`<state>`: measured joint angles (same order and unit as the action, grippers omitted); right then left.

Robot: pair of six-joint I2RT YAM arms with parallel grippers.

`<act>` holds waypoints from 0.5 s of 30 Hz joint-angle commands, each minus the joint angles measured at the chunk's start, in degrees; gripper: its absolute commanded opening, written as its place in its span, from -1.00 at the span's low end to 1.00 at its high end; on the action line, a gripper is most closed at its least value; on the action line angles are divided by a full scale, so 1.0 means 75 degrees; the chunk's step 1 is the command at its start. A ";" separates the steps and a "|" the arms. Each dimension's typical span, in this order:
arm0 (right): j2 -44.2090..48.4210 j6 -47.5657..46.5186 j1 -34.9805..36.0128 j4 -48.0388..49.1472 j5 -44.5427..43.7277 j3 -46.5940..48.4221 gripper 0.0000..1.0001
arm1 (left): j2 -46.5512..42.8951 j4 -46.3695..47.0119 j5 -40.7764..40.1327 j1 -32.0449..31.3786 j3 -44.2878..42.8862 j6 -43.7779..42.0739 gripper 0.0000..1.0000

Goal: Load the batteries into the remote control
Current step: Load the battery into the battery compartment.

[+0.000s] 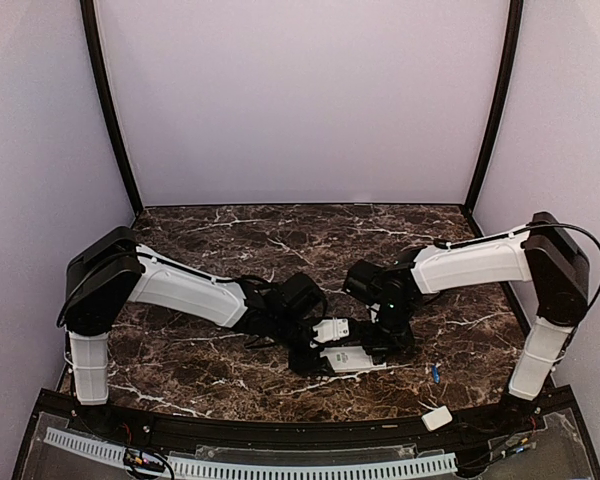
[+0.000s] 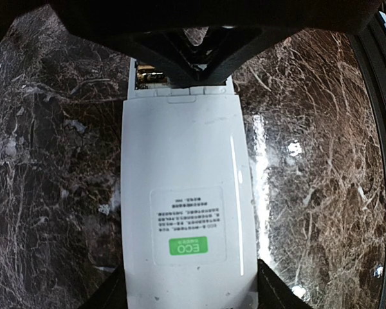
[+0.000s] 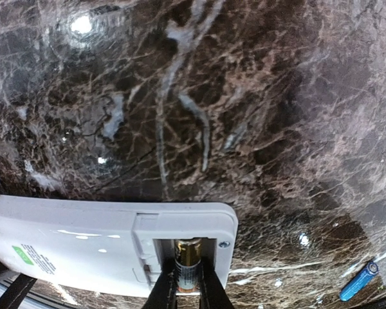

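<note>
Right wrist view gives the relation that matters: the right claw (image 3: 186,288) is closed to a narrow gap on a battery (image 3: 186,257), which sits right at the open bay at one end of the remote (image 3: 83,248). What shows of the battery is gold and dark. Its long axis points away from the claw and across the remote's length; how steeply it is tilted into the bay I cannot tell. The next move looks like a short push down and forward to seat it, so the right arm is the one to act.

From the left wrist, the left claw (image 2: 190,297) is closed on the opposite end of the remote, one finger on each long edge. The remote lies back side up, green label showing, on the tabletop (image 1: 230,240).

A second battery (image 3: 359,281), blue, lies on the stone to the right of the remote, apart from it and nearer the right arm. A small white cover (image 1: 437,418) rests by the near edge.

The tabletop is dark veined marble, glossy with lamp glare; plain pale walls (image 1: 300,100) close in three sides.
</note>
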<state>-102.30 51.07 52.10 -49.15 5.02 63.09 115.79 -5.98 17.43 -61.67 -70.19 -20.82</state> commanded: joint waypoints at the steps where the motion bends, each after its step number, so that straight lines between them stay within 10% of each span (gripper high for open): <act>1: -0.0727 0.0109 0.0133 -0.0020 -0.0868 -0.0285 -0.73 | 0.0640 -0.1183 -0.0055 -0.0038 0.0274 0.0186 -0.88; 15: 0.0147 -0.0266 0.0018 -0.0499 -0.0496 0.0213 -1.00 | 0.0646 -0.1183 -0.0043 -0.0035 0.0265 0.0174 -0.88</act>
<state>-102.52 51.46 53.01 -50.46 2.72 64.16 115.81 -5.98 17.50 -61.67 -70.39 -20.88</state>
